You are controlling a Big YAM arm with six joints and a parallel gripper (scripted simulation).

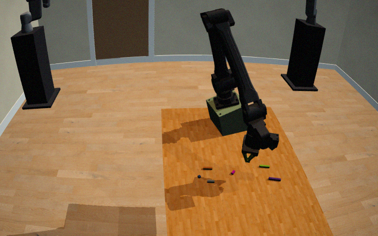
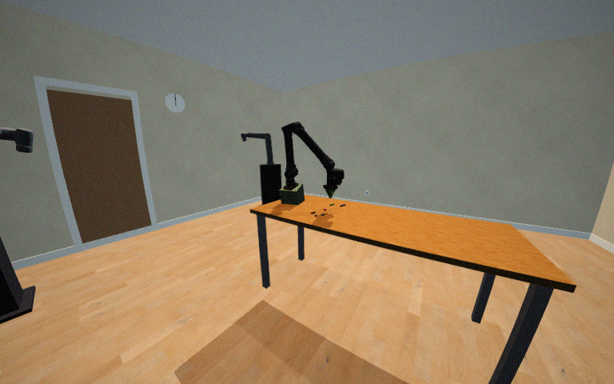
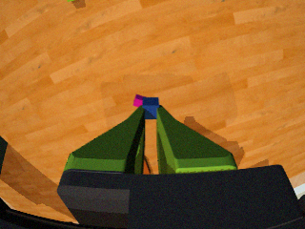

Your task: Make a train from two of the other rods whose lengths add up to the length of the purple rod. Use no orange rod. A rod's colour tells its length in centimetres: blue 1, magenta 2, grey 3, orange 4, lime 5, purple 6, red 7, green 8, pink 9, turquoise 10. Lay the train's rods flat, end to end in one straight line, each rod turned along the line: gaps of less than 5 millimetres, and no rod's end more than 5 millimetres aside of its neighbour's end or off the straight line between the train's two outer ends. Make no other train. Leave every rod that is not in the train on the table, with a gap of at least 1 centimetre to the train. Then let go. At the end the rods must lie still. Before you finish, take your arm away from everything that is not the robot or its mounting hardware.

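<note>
Blue rod [image 3: 151,111] | between fingertips, above table [image 1: 223,211] [image 2: 430,226] | gripper [image 1: 247,161] [image 2: 330,197] [image 3: 151,113]: narrow, clamped on rod | handling, judged: light, rigid, short; slip or twist possible | grip: mid-length, across flat sides, level before release
</note>
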